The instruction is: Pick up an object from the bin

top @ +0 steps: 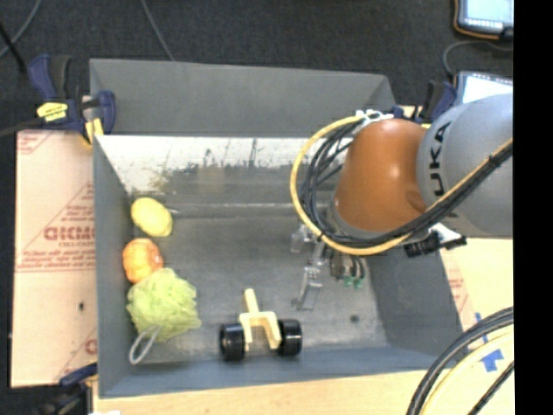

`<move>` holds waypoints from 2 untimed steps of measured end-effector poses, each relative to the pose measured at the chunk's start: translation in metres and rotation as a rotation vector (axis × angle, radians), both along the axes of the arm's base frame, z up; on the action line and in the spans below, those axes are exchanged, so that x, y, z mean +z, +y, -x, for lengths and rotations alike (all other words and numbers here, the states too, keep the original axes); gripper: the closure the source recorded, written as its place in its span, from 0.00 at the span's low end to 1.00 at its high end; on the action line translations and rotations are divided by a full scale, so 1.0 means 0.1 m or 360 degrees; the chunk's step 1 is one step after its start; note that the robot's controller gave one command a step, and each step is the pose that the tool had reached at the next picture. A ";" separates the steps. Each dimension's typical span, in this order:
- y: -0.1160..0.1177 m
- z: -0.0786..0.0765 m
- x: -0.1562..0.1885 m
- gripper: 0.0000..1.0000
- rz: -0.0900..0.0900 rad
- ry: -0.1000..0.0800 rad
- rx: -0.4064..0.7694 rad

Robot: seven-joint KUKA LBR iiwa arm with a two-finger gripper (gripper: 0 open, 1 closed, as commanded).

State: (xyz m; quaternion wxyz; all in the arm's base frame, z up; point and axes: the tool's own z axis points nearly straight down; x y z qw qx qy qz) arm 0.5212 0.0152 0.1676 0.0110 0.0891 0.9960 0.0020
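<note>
From my pincer [311, 288], whose width I cannot tell, the pale wooden black-wheeled toy axle [260, 333] lies near, toward seven o'clock, its long axis running nine-to-three.

A wooden toy axle with two black wheels [259, 334] lies near the front wall of the grey bin [233, 249]. The gripper [304, 299] hangs just up and right of this toy, above bare floor, under the arm's orange cover [380, 175]. Left of the toy sits a green mesh puff [162, 304]. Beyond the puff lie an orange fruit [142, 258] and, farthest from the toy, a yellow lemon [151, 217].
</note>
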 end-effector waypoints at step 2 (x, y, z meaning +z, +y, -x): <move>0.52 0.14 -0.35 0.00 -0.0001 -0.0012 0.0014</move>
